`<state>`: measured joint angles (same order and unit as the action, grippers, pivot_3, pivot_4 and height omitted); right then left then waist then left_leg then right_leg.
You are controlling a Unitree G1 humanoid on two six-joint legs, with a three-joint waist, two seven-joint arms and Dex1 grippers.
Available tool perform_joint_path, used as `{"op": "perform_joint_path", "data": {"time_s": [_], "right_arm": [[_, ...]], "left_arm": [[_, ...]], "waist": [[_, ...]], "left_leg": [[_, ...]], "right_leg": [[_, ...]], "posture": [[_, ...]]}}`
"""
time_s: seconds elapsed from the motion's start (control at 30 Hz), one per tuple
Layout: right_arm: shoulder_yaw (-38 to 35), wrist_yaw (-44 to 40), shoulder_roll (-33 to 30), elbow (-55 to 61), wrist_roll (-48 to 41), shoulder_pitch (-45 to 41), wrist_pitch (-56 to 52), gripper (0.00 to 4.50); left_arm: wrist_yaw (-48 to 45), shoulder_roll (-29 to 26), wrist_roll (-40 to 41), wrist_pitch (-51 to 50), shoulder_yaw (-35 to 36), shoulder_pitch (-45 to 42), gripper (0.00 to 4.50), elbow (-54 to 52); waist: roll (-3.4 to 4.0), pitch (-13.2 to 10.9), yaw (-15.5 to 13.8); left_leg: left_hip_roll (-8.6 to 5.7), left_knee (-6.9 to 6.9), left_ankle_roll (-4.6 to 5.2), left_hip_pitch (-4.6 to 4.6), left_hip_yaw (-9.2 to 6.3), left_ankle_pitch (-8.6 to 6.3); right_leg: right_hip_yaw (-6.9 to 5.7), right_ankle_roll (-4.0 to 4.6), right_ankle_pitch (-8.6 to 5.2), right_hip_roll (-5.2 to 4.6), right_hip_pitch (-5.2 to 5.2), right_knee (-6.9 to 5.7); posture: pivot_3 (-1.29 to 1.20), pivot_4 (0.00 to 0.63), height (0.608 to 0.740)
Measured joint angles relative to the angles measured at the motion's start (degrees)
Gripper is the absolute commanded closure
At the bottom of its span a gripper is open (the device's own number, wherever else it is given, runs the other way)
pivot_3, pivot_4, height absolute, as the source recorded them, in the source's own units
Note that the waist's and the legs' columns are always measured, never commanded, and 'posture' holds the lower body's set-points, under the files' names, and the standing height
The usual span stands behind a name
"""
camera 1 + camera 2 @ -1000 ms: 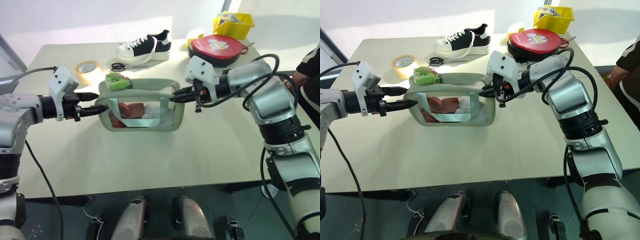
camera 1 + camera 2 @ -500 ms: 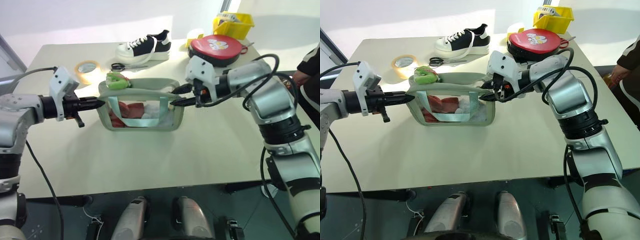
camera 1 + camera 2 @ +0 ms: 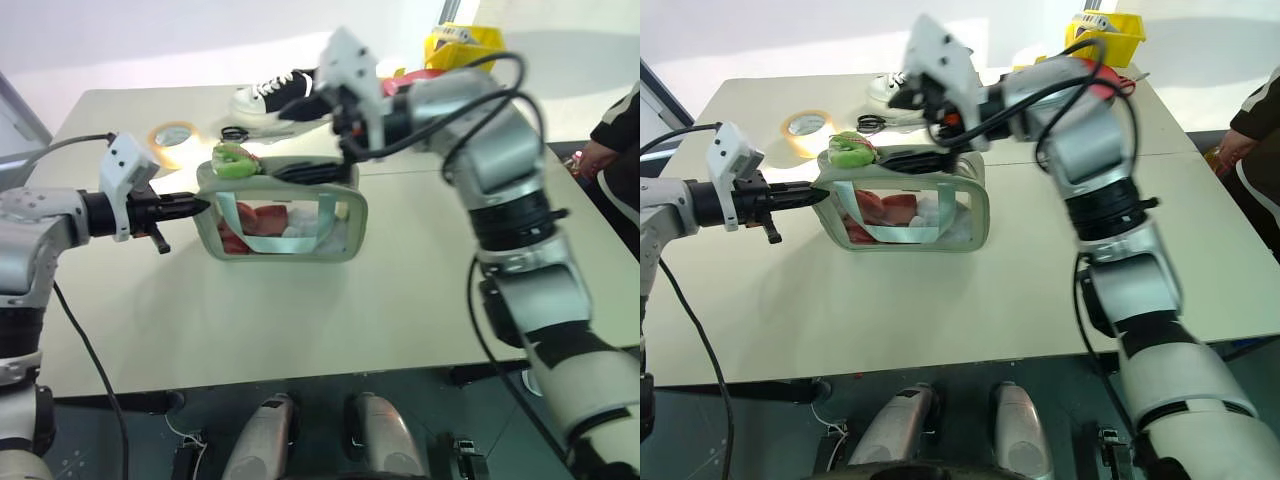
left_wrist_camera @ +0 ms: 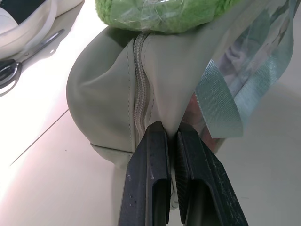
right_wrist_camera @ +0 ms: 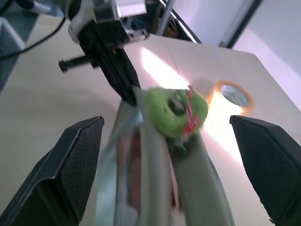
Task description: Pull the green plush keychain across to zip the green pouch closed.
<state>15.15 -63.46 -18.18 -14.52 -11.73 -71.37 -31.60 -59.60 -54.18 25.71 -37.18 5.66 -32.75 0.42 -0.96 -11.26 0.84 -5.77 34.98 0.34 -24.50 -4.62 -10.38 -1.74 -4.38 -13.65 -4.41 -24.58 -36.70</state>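
The green pouch (image 3: pixel 283 212) stands upright near the middle of the pale desk (image 3: pixel 400 290), its clear window side facing the robot with a green strap across it and red and white contents showing through. The green plush keychain (image 3: pixel 233 161) sits on top of the pouch at its left end, by the zipper. The left claw (image 3: pixel 195 205) is clamped shut on the fabric of the pouch's left end; in the left wrist view its two black fingers (image 4: pixel 150 183) pinch a fold of the sage-green material just beside the zipper seam, with the plush directly beyond. The right claw (image 5: pixel 174 165) hangs above the top of the pouch with its jaws spread wide and nothing between them; in the right wrist view the plush (image 5: pixel 176 111) lies ahead between its two fingers, apart from both, with the left claw (image 5: pixel 123 80) gripping the pouch end just past it. Behind the pouch on the desk lie a roll of tape (image 3: pixel 173 135), a pair of scissors (image 3: pixel 238 133) and a black-and-white sneaker (image 3: pixel 275 92). A yellow bin (image 3: pixel 470 42) sits at the far right corner. A person's hand (image 3: pixel 592 158) shows at the desk's right edge.
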Motion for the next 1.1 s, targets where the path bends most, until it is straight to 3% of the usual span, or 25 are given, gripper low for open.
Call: {"op": "perform_joint_path", "data": {"time_s": [0.27,0.3,0.37,0.6,0.83,1.1], "right_arm": [[2.1,6.0,7.0,-10.4,5.2,-0.5,7.5,0.06],[2.5,6.1,7.1,-10.7,5.6,-0.5,8.0,0.29],[2.7,6.0,7.4,-10.9,6.1,-0.5,8.4,0.93],[2.5,5.7,8.3,-11.0,5.9,-0.5,7.5,4.4],[2.3,5.8,6.3,-9.4,6.0,-0.4,6.1,4.4],[-4.2,6.3,-5.8,-3.8,4.2,-0.4,-1.2,4.4]], "left_arm": [[-0.1,0.2,-0.2,0.0,-0.4,-0.8,4.5,0.1],[-0.1,0.2,-0.2,0.0,-0.4,-0.8,4.5,0.1],[-0.1,0.2,-0.2,0.0,-0.4,-0.8,4.5,0.1],[-0.1,0.2,-0.2,0.1,-0.4,-0.6,4.5,0.1],[-0.2,0.6,-0.2,0.3,-0.4,-0.6,4.5,0.1],[-0.4,0.7,-0.2,0.6,-0.4,-0.6,4.5,0.1]], "waist": [[-0.01,0.0,0.0],[-0.01,0.0,0.0],[-0.01,0.0,0.1],[-0.01,0.0,0.2],[-0.01,0.0,0.1],[-0.01,0.0,0.0]], "left_leg": [[-0.1,0.01,-0.05,0.0,0.0,-0.01],[-0.1,0.0,-0.06,0.0,-0.01,0.0],[-0.09,-0.01,-0.09,0.0,-0.01,0.03],[-0.08,0.0,-0.13,0.01,-0.02,0.05],[-0.09,0.01,-0.13,0.0,-0.02,0.04],[-0.11,-0.01,-0.12,0.0,-0.02,0.04]], "right_leg": [[0.03,0.01,0.0,-0.03,-0.11,-0.27],[0.03,0.01,0.0,-0.03,-0.14,-0.31],[0.03,0.01,-0.01,-0.02,-0.17,-0.37],[0.03,0.01,-0.01,-0.01,-0.18,-0.39],[0.03,0.01,0.0,-0.02,-0.18,-0.39],[0.03,0.02,-0.01,-0.07,-0.17,-0.37]], "posture": [[0.0,0.15,0.74],[0.0,0.15,0.74],[0.0,0.15,0.74],[0.0,0.15,0.74],[0.0,0.15,0.74],[0.0,0.15,0.74]]}}
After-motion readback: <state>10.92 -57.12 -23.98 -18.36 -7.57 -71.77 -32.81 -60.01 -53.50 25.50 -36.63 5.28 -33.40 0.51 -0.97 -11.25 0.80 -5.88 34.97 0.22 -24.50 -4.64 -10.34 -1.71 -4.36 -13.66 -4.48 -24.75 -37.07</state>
